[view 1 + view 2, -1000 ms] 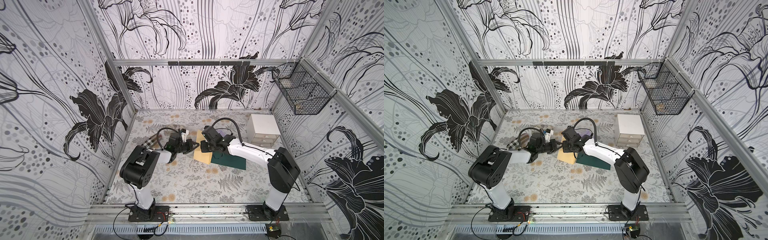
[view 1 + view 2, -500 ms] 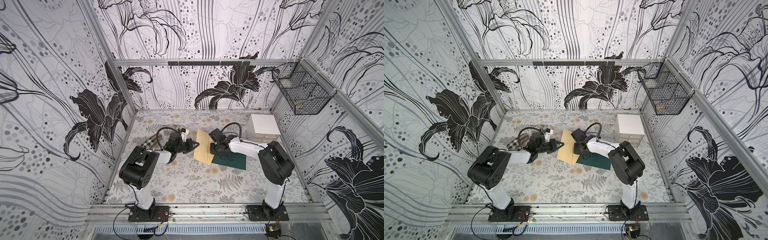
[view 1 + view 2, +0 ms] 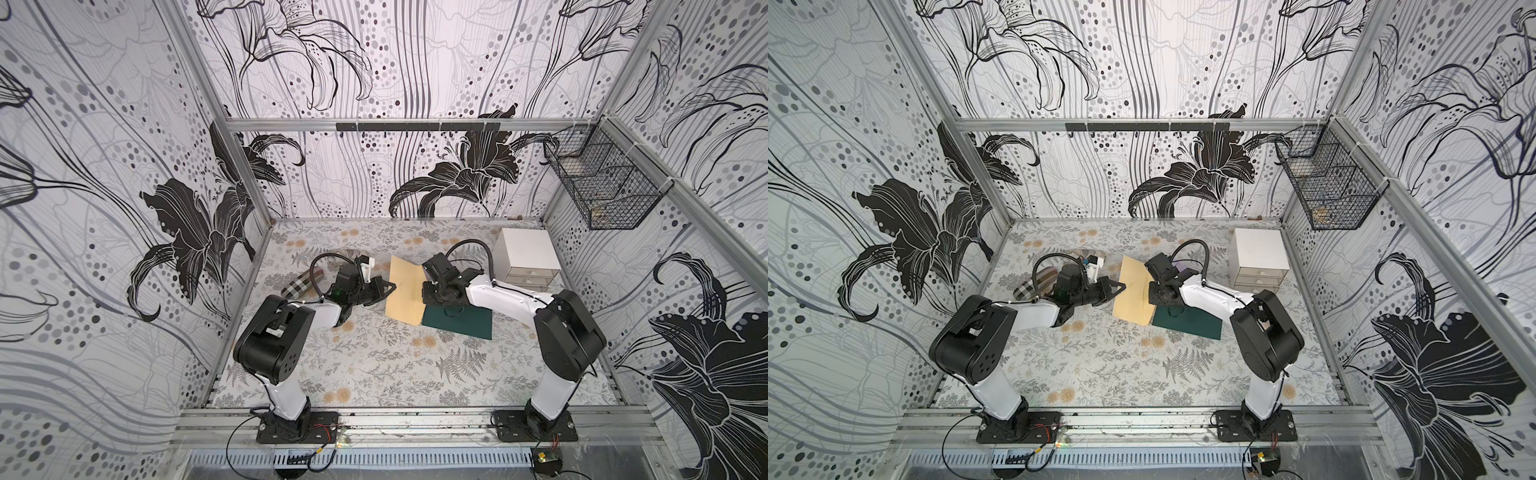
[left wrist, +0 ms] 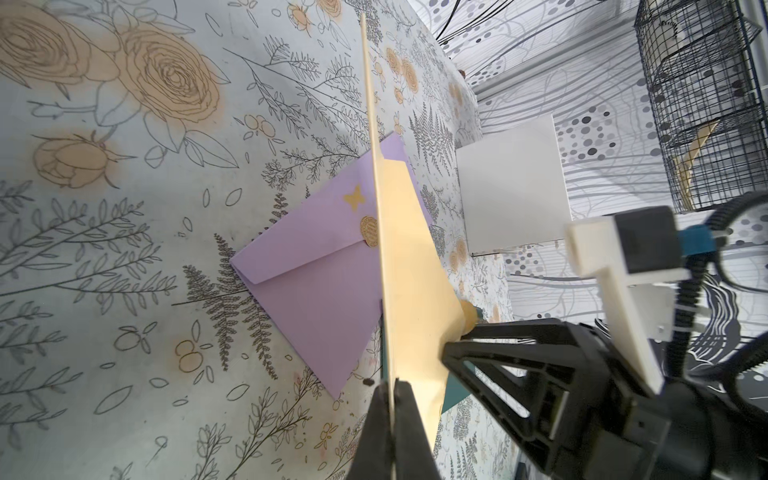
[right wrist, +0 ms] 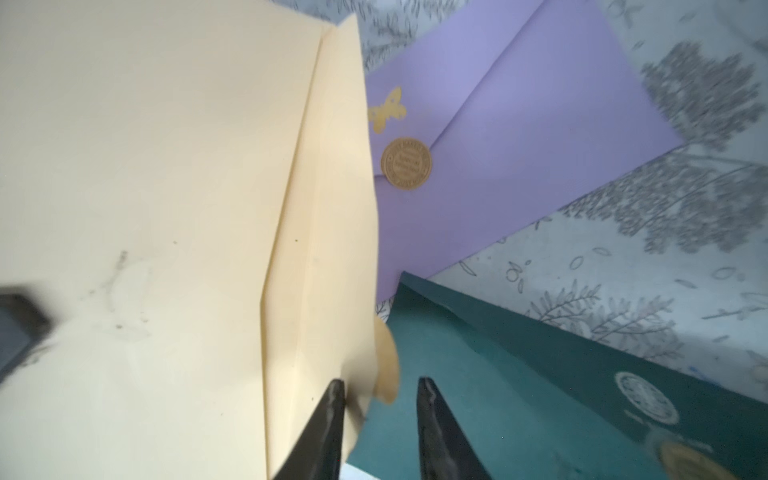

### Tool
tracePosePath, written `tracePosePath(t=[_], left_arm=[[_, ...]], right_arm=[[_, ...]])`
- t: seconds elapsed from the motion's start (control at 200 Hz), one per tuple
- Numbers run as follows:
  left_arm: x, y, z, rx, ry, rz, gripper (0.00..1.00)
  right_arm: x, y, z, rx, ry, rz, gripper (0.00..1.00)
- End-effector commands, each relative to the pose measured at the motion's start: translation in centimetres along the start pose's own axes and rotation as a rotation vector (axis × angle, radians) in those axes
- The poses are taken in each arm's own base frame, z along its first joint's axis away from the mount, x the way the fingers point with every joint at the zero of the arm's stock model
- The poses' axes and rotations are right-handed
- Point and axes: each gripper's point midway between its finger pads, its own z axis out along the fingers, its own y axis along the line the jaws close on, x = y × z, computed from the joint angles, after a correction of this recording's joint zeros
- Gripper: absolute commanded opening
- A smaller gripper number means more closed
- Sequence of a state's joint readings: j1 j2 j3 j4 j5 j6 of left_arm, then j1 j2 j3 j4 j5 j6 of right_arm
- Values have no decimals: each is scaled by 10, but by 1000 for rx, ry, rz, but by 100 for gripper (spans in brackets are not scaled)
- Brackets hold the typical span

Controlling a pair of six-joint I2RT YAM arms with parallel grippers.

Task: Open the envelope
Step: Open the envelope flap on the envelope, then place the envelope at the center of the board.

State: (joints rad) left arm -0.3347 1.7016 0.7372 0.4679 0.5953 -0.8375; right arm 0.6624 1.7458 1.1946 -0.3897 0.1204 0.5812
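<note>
Table (image 3: 374, 374): floral-print top inside the patterned booth; it carries everything listed below except the basket.

Wire basket (image 3: 602, 187): black, hung on the right-hand wall above the table.

Drawer unit (image 3: 525, 253): white, at the far right of the table, just behind the right arm.

Cream envelope (image 3: 405, 291): mid-table between the two grippers and lifted at a tilt. Its near corner lies over the green envelope's edge. In the wrist views the flap stands off the body.

Green envelope (image 3: 461, 320): flat on the table, partly under the right arm.

Purple envelope (image 4: 316, 270): flat and sealed, lying past the cream one and partly hidden by it.

Plaid pouch (image 3: 301, 284): on the table behind the left arm's wrist.

Left gripper (image 4: 392, 386): jaws pressed together on the cream envelope's edge, which it holds up.

Right gripper (image 5: 380, 399): jaws partly apart. The tip of the cream flap sits between them, against one finger with a clear gap to the other, so it is not clamped.

Gold seal (image 5: 406, 164): round, closing the purple flap.

Butterfly sticker (image 5: 386, 110): gold, just beside that seal.
</note>
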Motion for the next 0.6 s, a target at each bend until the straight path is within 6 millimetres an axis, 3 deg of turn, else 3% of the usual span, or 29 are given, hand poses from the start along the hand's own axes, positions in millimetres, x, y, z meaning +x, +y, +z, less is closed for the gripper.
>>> tracePosePath(t=[0.0,0.26,0.456,0.596], left_arm=[[-19,-5,-17,-61,-73,63,0],[-35,4,-61,-198,-230,-87,0],[-24,43,-86,-321,-348,-237,0],[-14,65,-91,-327,-417,-306,0]], right_arm=[[0,-9,-11,21,-53,-80,33],[20,-10,-25,-120,-192,-214,36],[24,-19,-42,-144,-337,-265,38],[27,-29,-40,-101,-340,-254,39]])
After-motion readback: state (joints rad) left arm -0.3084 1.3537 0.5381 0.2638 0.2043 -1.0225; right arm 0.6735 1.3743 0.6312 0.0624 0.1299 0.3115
